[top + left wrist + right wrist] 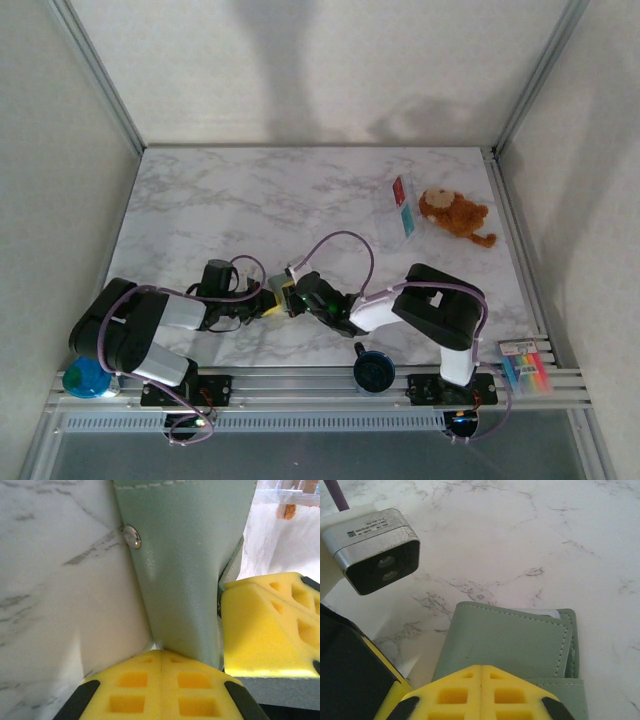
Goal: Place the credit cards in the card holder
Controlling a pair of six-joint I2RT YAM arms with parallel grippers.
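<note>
The grey-green card holder lies on the marble table between my two grippers. A pale strip shows under its stitched top flap. In the left wrist view the card holder shows its snap button. My left gripper is shut, its tips against the holder's edge. Whether it pinches the flap I cannot tell. My right gripper is shut, its tips over the holder's near face. From above, the left gripper and the right gripper meet tip to tip. The credit cards, one red and one teal-banded, lie far right.
The cards rest in a clear plastic case beside a brown plush toy. On the front rail sit a blue disc, a dark blue mug and a striped pack. Grey walls enclose the table.
</note>
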